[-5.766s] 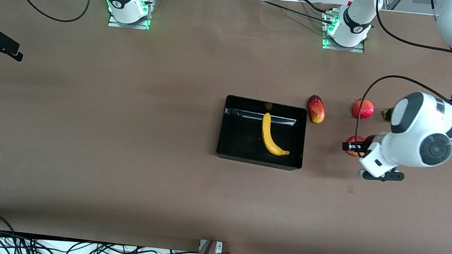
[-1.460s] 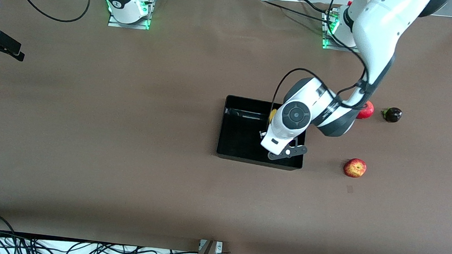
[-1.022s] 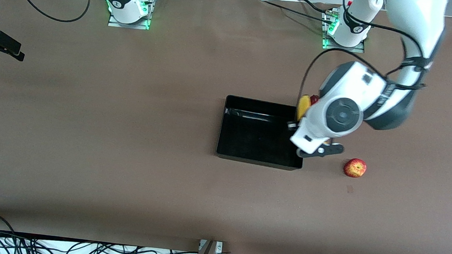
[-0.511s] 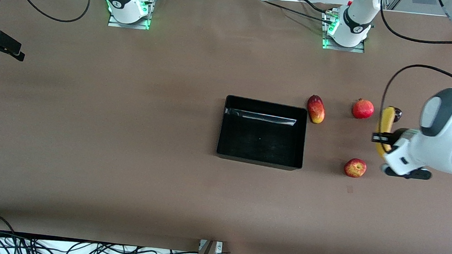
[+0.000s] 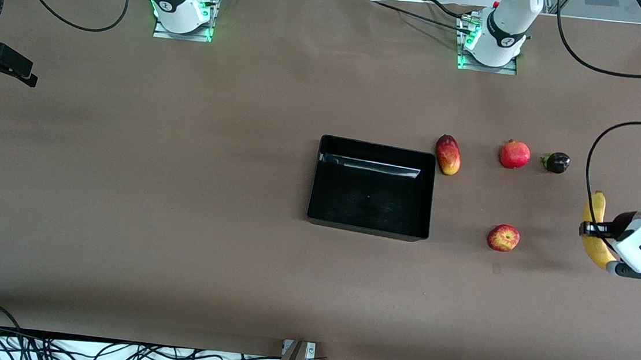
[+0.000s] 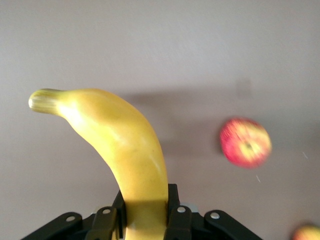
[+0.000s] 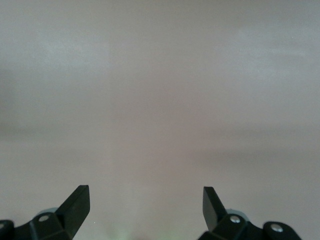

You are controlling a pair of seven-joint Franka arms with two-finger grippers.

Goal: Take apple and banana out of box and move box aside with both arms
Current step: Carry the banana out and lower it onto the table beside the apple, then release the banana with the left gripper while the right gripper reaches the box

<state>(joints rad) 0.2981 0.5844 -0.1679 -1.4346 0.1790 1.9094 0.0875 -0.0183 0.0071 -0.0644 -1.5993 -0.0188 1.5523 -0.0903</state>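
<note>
front view: left tool point(image 5: 593, 229) clamped on banana point(image 5: 592, 243), right tool point(image 7: 146, 205) apart, idle

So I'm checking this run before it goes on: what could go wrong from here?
The left gripper pinches the banana in mid-air near the table edge; released there, it might roll off. Set down carelessly, it could knock the apple. The right gripper waits open, away from the emptied box.

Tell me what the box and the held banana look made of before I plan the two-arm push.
The box: looks like hard black plastic, glossy, judging by the bright streak reflected on its inner wall. The banana: smooth, slightly waxy yellow skin with an even sheen; real or imitation fruit cannot be told from the look.
</note>
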